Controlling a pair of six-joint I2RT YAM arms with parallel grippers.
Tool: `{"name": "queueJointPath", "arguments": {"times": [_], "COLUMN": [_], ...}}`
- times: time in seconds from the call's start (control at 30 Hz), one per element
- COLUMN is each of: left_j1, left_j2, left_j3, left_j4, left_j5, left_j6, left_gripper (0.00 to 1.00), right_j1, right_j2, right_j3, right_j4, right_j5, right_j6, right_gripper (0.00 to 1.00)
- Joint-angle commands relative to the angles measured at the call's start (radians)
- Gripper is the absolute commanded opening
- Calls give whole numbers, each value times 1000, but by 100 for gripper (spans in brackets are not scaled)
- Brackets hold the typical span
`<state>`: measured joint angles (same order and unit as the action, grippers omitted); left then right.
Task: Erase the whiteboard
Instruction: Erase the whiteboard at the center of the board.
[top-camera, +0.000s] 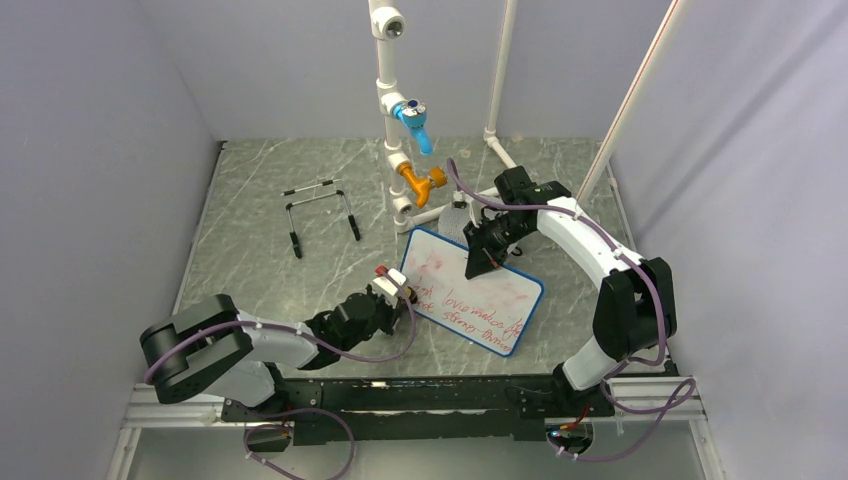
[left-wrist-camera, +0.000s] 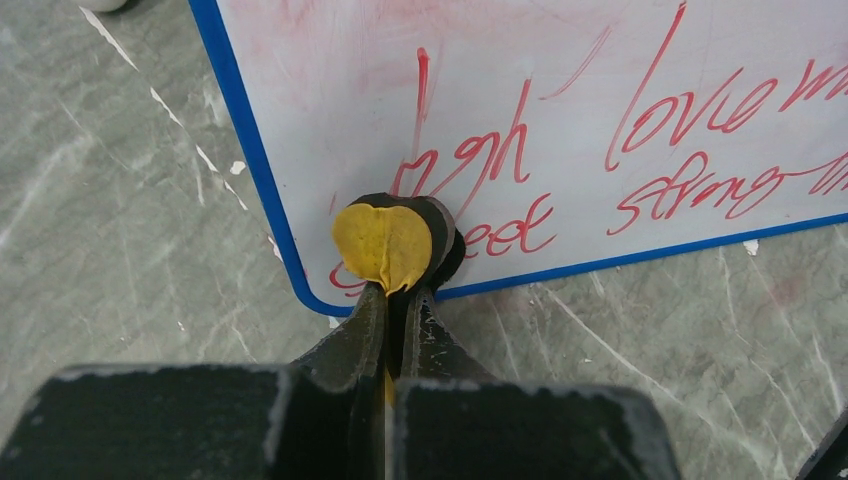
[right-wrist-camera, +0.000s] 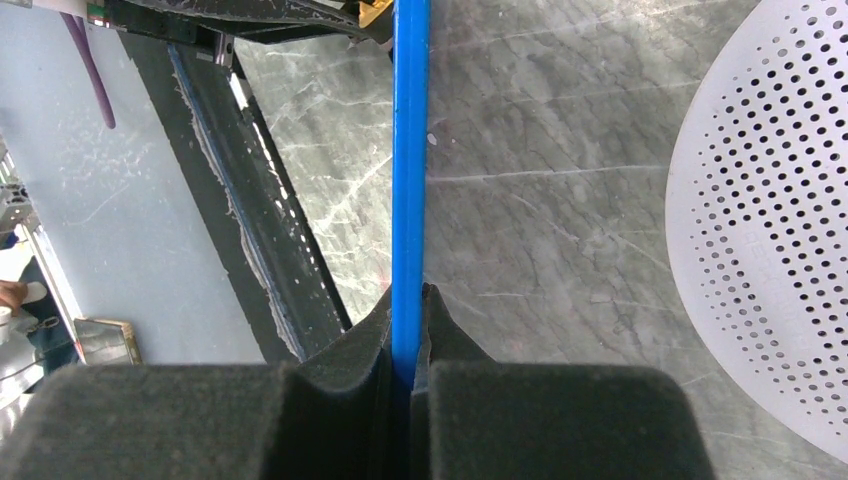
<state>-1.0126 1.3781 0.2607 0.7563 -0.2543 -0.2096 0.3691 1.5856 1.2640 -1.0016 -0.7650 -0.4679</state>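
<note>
The whiteboard (top-camera: 472, 292) is being observed on the marbled bench (top-camera: 250, 280), right of centre and turned at an angle to the bench edges. It is not lying flat but tipped up.

Its thin blue frame is being grasped at the far edge by the right hand (right-wrist-camera: 408, 300), with the jaws clenched on it, one finger on each side. From the right wrist the board is being seen edge-on, as a single blue line.

The left hand (left-wrist-camera: 403, 300) is being recorded at the board's near left corner, clenched on a round pad (left-wrist-camera: 385, 245) that is yellow on one face and black behind. The pad is being shown over the corner of the white surface, overlapping the first red letters. Firm contact cannot be confirmed.

Red handwritten lines are being noted across the near half of the board, with faint pink smears on the far half.

A perforated grey disc (right-wrist-camera: 770, 220) is being noted on the bench near the far edge, apart from the frame. A white pipe assembly (top-camera: 388, 60) with blue and orange valves is being noted at the back, and a black wire stand (top-camera: 320, 210) well apart to the left.
</note>
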Motion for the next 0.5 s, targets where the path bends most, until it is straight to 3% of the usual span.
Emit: {"name": "queueJointPath", "arguments": {"times": [0.0,0.47], "left_j1": [6,6], "left_j2": [30,17], "left_j3": [-4,263], "left_j4": [-43,-244], "left_j5": [25,-75], "left_j6": [-48,174], "left_gripper": [0,0], "right_j1": [14,14], "right_j2": [-29,-28], "right_j3": [3,3], "right_j4": [41,34], "right_j5": [-83,-94], "right_j6": [-90,-98], "right_gripper": [0,0]}}
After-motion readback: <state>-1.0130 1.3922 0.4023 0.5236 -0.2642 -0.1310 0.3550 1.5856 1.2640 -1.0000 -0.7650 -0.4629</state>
